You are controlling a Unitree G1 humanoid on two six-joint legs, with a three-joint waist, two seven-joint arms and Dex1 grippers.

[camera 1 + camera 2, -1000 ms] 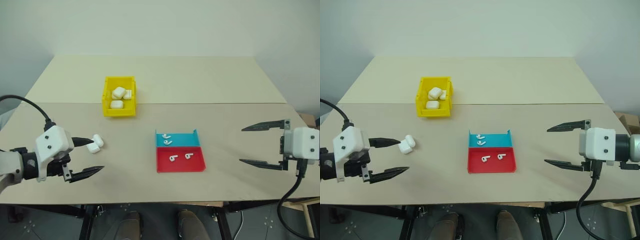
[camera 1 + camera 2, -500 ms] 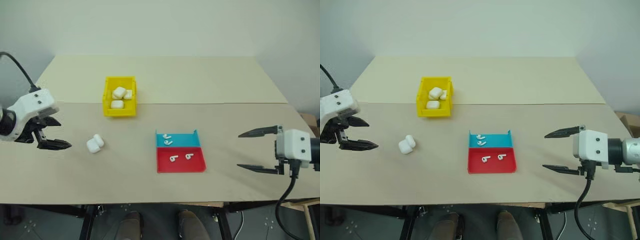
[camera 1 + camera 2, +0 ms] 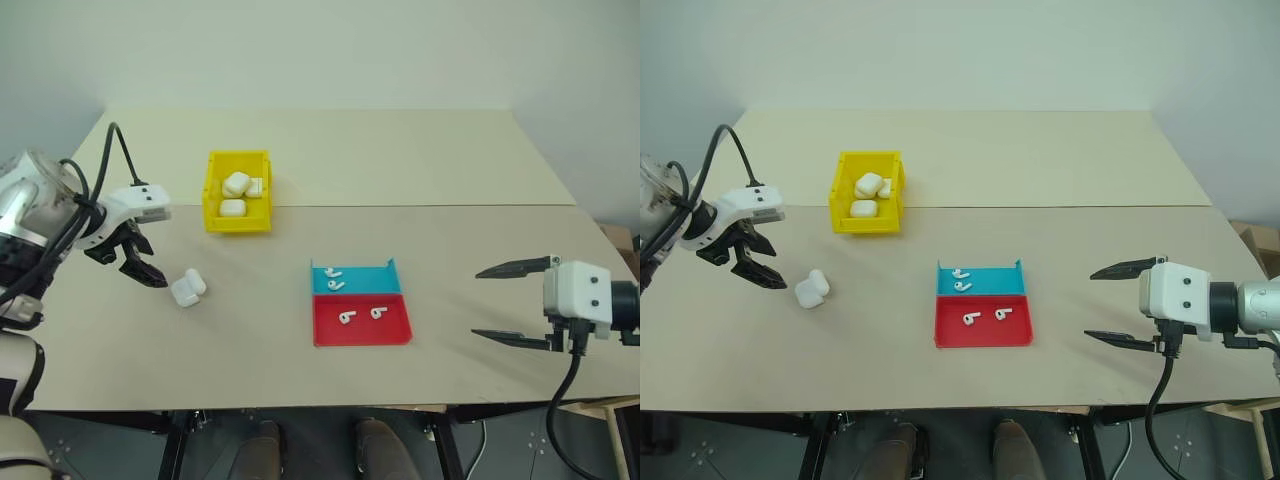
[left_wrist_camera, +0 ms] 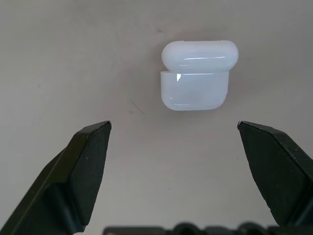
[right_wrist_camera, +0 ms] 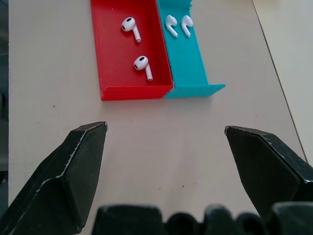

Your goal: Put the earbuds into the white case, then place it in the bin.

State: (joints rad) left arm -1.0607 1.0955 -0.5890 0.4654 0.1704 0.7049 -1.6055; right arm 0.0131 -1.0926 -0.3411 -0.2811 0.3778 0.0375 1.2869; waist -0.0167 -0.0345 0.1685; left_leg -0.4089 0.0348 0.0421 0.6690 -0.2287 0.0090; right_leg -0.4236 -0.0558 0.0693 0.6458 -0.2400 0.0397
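The case [image 3: 188, 288] is seen lying on the table [image 3: 450, 230], its lid open, well to the left of the tray [image 3: 361, 305] and nearer the robot than the bin [image 3: 238, 192]. The left gripper [image 3: 138, 262] is held just left of the case, pointed downward, with its fingers [image 4: 83, 166] spread wide and nothing between them; no contact with the case is seen. Three more white cases are seen inside the bin. In the tray, two earbuds [image 5: 138, 46] are laid in the red half and two in the blue half. The right gripper [image 3: 515, 303] is held well to the right of the tray, jaws wide and empty.
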